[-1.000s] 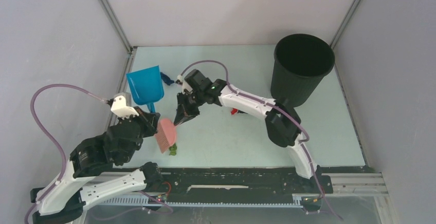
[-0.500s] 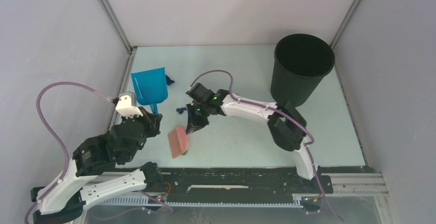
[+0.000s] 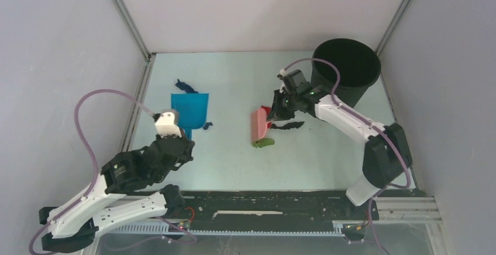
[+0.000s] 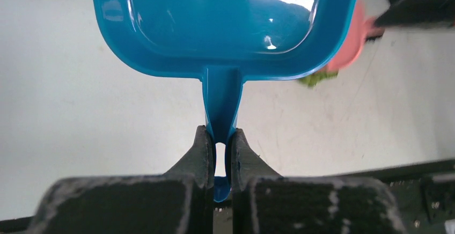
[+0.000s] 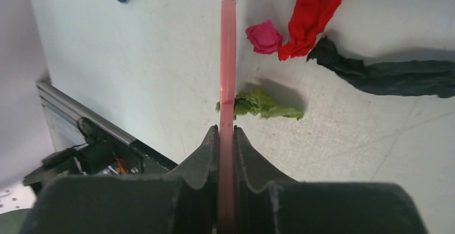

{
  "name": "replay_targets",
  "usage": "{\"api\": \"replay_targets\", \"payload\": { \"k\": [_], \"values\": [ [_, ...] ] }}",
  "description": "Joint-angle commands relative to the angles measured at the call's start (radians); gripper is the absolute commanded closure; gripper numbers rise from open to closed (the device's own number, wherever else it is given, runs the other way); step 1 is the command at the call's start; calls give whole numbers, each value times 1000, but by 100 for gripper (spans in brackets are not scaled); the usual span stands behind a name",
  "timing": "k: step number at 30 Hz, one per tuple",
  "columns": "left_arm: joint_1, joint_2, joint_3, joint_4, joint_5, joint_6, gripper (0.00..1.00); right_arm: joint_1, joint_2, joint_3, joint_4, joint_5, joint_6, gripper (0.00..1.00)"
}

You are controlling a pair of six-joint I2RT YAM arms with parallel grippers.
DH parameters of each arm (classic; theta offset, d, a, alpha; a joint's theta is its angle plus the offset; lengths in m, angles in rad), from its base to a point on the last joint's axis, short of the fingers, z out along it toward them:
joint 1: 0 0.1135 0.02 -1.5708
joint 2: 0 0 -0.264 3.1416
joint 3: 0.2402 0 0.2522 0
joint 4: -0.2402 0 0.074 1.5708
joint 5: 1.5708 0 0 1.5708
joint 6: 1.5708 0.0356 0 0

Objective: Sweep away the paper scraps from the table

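Observation:
My left gripper point(image 3: 187, 135) is shut on the handle of the blue dustpan point(image 3: 190, 108), whose pan point(image 4: 225, 24) is held up over the table point(image 3: 234, 73) at the left. The right gripper point(image 3: 274, 113) is shut on the pink hand brush point(image 3: 258, 125), held on edge point(image 5: 228, 57) at mid table. Around the brush lie paper scraps: a green one point(image 3: 263, 142) at its near end, then magenta point(image 5: 264, 36), red point(image 5: 314, 8) and black point(image 3: 286, 125) to its right. Dark blue scraps lie behind the dustpan point(image 3: 186, 85) and beside it point(image 3: 207, 125).
A tall black bin point(image 3: 345, 73) stands at the back right, just behind the right arm. Grey walls with aluminium frame edges close in the table on three sides. The arm bases and a black rail point(image 3: 269, 205) run along the near edge.
The right arm has swung the brush from the near left to mid table, and the green scrap went with it. The left arm has moved the dustpan right and nearer, turning it.

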Motion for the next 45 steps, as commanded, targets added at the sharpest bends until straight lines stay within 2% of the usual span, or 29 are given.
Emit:
{"api": "replay_targets", "payload": {
  "k": [1, 5, 8, 10, 13, 15, 18, 21, 34, 40, 45],
  "values": [
    [4, 54, -56, -5, 180, -1, 100, -52, -190, 18, 80, -47, -35, 100],
    [1, 126, -97, 7, 418, 25, 100, -139, -244, 64, 67, -149, -70, 100],
    [-24, 156, -101, 0, 549, 43, 100, -164, -237, 158, -10, -101, -203, 100],
    [-42, 168, -96, -20, 585, 54, 100, -137, -200, 244, -93, 14, -407, 100],
    [-49, 221, -102, -53, 645, 87, 100, -44, -58, 451, -309, 265, -708, 100],
    [-70, 274, -115, -62, 670, 100, 100, 24, 31, 467, -368, 465, -830, 100],
    [-122, 346, -127, -56, 671, 110, 100, 83, 56, 354, -227, 695, -926, 100],
    [-156, 410, -141, -35, 661, 126, 100, 100, 84, 308, -140, 759, -979, 100],
    [-145, 673, -131, 130, 661, 256, 100, 121, 292, 484, -209, 696, -977, 100],
    [-104, 746, -115, 160, 684, 299, 100, 179, 322, 522, -317, 522, -906, 100],
    [-87, 774, -120, 190, 687, 316, 100, 248, 300, 468, -367, 386, -862, 100]
  ]
}}
